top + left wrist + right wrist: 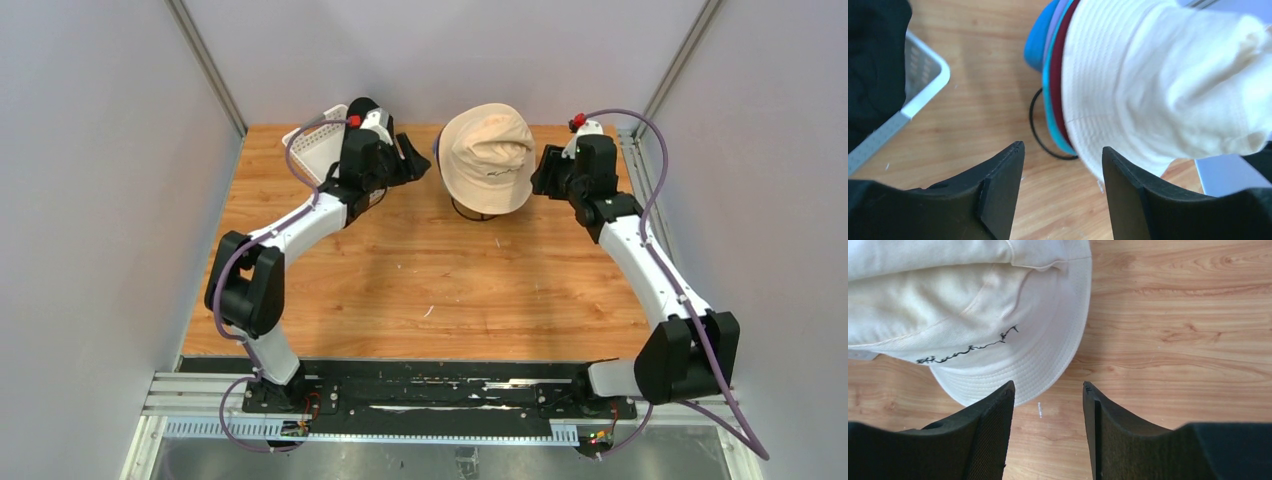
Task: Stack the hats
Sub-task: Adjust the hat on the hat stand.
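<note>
While left claw (1063,147), right claw (1048,385) gape empty, beige hat (488,150) sits crumpled, topmost

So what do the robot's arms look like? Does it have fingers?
The left arm and right arm are white tubes with chunky black joints. A thin purple cable loops along each, with a small red knob near the wrist. The left gripper and right gripper are black, each with two wedge-shaped fingers.

Buried under the beige hat (488,155): blue hat (1037,47), teal hat (1050,116), dark red hat (1057,75), only brim slivers showing, wire stand (1033,122) just an arc; basket (930,82) chopped by the frame edge, the blurry dark mass (873,60) by it unreadable
</note>
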Action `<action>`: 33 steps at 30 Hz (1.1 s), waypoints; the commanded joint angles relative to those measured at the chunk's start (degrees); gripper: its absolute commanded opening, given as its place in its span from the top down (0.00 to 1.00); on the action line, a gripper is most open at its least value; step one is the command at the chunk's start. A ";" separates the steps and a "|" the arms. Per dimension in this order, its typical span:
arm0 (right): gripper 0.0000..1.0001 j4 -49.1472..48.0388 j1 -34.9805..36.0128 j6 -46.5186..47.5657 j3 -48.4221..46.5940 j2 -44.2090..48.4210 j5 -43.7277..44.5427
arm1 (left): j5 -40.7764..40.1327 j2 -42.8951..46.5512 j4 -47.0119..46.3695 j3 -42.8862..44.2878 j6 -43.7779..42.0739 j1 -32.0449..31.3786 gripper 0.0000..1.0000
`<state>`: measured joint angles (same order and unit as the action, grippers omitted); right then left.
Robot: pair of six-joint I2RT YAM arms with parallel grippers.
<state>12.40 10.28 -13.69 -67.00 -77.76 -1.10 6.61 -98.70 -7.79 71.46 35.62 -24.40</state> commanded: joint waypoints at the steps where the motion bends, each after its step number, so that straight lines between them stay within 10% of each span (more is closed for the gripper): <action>1: 0.48 -7.05 -0.27 -1.13 2.76 3.35 -5.18 | 0.63 -1.11 -4.51 3.55 -2.52 0.25 0.37; 17: 0.47 -8.22 -0.27 -4.27 8.41 5.85 -8.56 | 0.29 -25.14 -2.32 36.27 -4.41 1.84 0.37; 33: 0.47 -9.44 -0.44 -3.24 3.78 -5.64 -2.43 | 10.98 -36.29 -7.00 49.30 -2.82 -1.09 0.37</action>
<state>3.29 10.22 -17.15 -59.48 -79.92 -5.98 12.67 -133.32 -11.03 118.54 33.19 -23.51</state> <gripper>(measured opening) 0.530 0.633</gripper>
